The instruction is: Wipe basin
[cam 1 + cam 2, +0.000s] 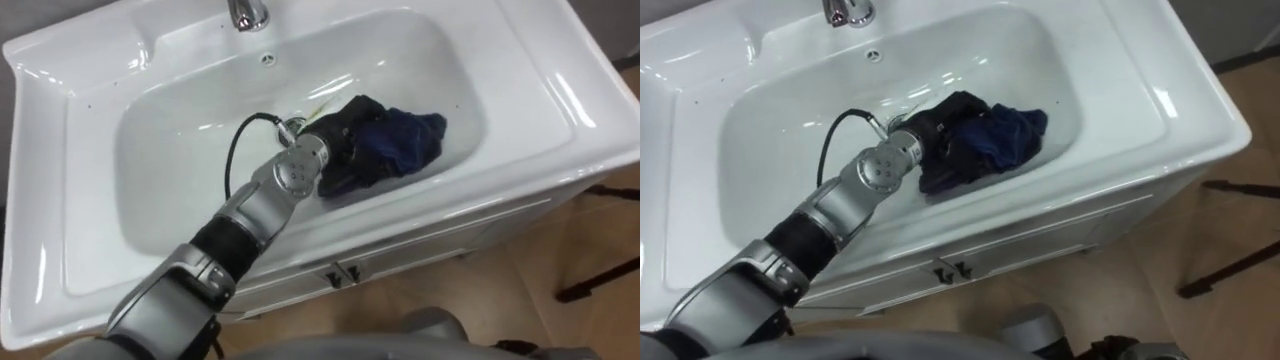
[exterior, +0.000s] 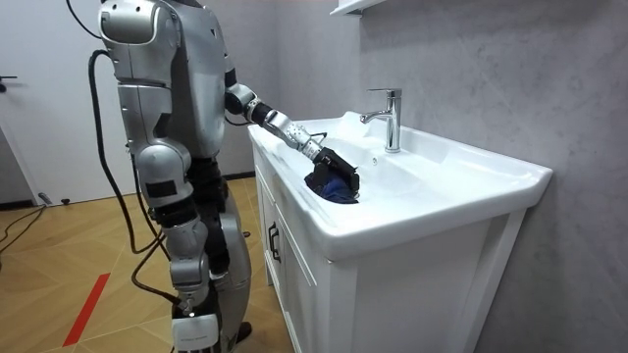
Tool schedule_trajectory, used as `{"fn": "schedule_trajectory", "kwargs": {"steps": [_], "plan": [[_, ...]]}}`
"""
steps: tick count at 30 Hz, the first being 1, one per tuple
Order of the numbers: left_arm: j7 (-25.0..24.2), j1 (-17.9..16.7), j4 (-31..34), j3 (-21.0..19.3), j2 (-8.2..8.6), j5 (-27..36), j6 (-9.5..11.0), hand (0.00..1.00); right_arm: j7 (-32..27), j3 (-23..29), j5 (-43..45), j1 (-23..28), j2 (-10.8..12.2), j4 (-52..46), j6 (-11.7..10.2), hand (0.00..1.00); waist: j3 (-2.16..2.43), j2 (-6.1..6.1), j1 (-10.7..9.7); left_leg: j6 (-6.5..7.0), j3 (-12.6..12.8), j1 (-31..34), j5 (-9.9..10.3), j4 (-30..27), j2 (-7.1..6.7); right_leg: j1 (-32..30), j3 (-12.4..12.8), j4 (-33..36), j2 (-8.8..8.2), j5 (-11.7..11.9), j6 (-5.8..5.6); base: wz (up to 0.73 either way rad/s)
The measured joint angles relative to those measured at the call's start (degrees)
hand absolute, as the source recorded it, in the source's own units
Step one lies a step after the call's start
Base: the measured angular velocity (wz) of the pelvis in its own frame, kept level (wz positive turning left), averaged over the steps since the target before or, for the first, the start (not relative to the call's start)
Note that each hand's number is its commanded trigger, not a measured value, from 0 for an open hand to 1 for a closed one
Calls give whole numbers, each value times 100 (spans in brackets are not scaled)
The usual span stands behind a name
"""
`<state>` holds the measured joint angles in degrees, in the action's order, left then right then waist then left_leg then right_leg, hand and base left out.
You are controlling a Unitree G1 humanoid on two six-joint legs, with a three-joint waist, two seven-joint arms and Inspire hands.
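Robot hand (image 1: 343,130) on cloth (image 1: 405,142) in basin (image 1: 170,165); whether clamped or flat, cannot tell. Cloth probably soft, limp: hold it by its bunched middle.

The left hand (image 1: 338,136) is on a crumpled dark blue cloth (image 1: 405,146) inside the glossy white ceramic basin (image 1: 165,175).

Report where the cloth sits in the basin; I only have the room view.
Observer: In the eye views the dark blue cloth lies in the right half of the basin, against its front wall.
Operator: Give me the left hand.
Observer: The left hand is on the cloth's left part, with the wrist over the basin's middle.
Operator: Tell me which part the cloth is off.
Observer: The basin's left half; the cloth covers none of it.
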<state>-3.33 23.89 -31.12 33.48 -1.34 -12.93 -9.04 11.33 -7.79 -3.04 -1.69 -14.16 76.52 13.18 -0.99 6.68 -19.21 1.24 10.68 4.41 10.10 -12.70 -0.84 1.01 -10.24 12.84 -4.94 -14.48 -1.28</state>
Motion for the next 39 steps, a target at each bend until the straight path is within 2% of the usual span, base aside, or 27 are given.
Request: {"fn": "schedule_trajectory", "kwargs": {"steps": [6,10,12,14,15,17,21,24,26,29,30,33,35,38,39], "plan": [[1,91,8,22,-6,2,119,100,-69,-47,-170,0,-12,19,-91,0,-20,22,24,0,14,52,0,-2,4,-74,-2,13,-4,0,0,-1],[-13,112,7,-7,-13,-17,299,100,-71,-44,-277,6,-9,60,-205,0,-41,16,21,2,6,105,0,-22,4,-138,-7,56,-5,1,1,0],[-29,113,7,-19,-19,-51,357,100,-72,-41,-353,-5,-6,121,-254,0,-67,12,38,3,9,112,0,-19,7,-165,-3,92,-4,1,1,0],[-62,111,8,-68,-41,-130,468,100,-72,-19,-460,-8,-11,147,-294,0,-112,18,51,11,13,137,-5,-17,6,-193,13,96,-3,1,1,0],[-64,111,15,-69,-48,-148,482,100,-71,-19,-499,-1,-15,148,-306,0,-114,21,61,13,15,148,-7,-16,5,-206,21,96,-4,1,1,-4],[-77,105,51,-74,-126,-432,567,100,-52,3,-600,23,-22,163,-311,0,-116,25,74,16,33,157,-8,-19,4,-219,55,89,-6,-2,-1,-6],[-52,103,88,-76,-155,-997,690,100,-6,55,-599,42,-67,160,-318,0,-100,83,70,17,46,173,-9,-11,-4,-241,66,76,-10,-7,-7,-2],[-32,100,58,-140,-238,-1719,792,100,56,234,-588,56,-73,192,-316,0,-99,89,78,14,80,140,-13,-1,9,-262,78,126,-9,-8,-5,-8],[61,102,-60,-169,-382,-2286,845,100,85,401,-599,61,-76,235,-319,0,-98,91,48,11,82,143,-15,-3,18,-308,69,210,-5,-9,-4,-5],[226,184,-409,-186,-639,-2608,898,100,19,484,-597,47,-96,229,-320,0,-97,92,48,12,96,179,-15,-6,20,-383,118,274,-6,-9,-3,-6],[287,210,-541,-200,-679,-2612,911,100,-3,484,-581,50,-99,223,-322,0,-97,91,67,13,110,180,-15,-7,21,-401,158,297,-3,-9,-3,-13],[610,329,-1189,-432,-883,-2845,954,100,-180,489,-392,3,-140,133,-333,0,-93,94,73,20,169,221,-16,-67,21,-466,243,350,-12,-8,-3,-16],[893,437,-1748,-662,-1157,-3142,962,100,-353,573,-266,-113,-177,105,-373,0,-80,109,138,43,270,313,-30,-97,44,-687,407,489,7,-14,4,-29],[1227,548,-2354,-1027,-1413,-3479,939,100,-654,572,-403,-195,-202,82,-409,0,-73,97,217,65,415,395,-51,-129,56,-938,535,687,-10,-55,12,-25],[1312,562,-2452,-1068,-1452,-3511,933,100,-706,573,-466,-214,-200,72,-423,0,-71,98,223,71,432,421,-55,-149,57,-984,550,730,-15,-61,11,-14]]}}
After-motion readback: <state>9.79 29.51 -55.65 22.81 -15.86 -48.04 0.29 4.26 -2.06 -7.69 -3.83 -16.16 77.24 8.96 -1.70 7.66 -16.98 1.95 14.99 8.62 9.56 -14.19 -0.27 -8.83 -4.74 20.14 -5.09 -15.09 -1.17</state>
